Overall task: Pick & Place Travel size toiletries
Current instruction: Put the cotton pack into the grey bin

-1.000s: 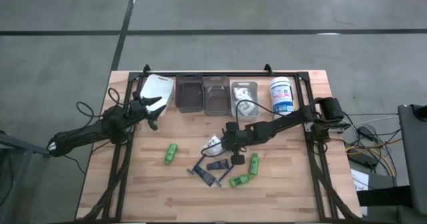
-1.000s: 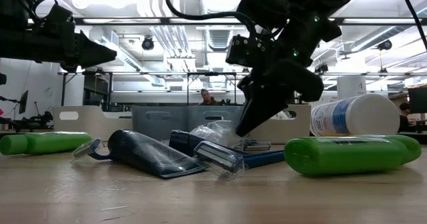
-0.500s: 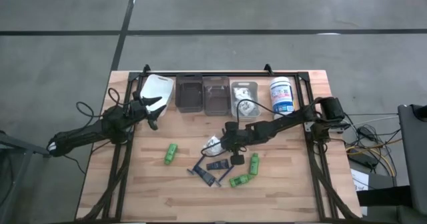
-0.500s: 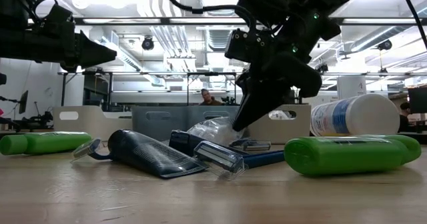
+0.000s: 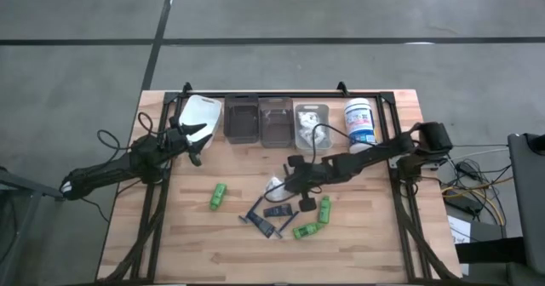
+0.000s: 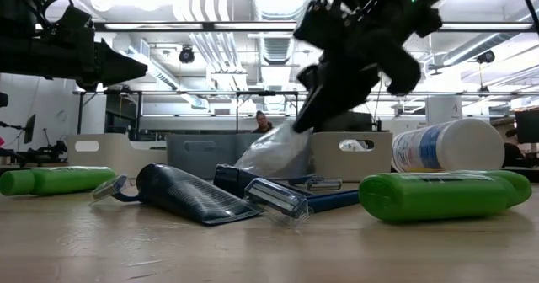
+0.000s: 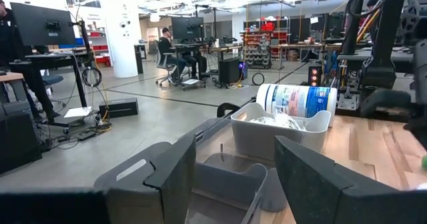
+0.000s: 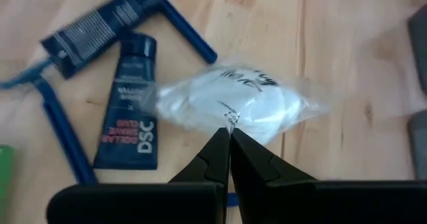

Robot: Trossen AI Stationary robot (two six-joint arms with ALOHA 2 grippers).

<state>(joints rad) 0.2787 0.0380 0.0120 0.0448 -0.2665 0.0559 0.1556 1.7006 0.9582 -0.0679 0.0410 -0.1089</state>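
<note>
Clear plastic, pinched at its edge: the right gripper (image 8: 229,132) has its fingertips pressed together on a packet (image 8: 230,104) with white contents, which hangs just beyond and under the tips, clear of the wooden table (image 5: 196,235) (the low view shows it dangling above the razors (image 6: 274,200)). Beside it on the table lies a dark tube (image 8: 130,107), with green bottles (image 5: 324,209) nearby. Well apart, the left gripper (image 7: 230,167) hovers near the bins (image 5: 241,120), fingers spread and holding nothing.
</note>
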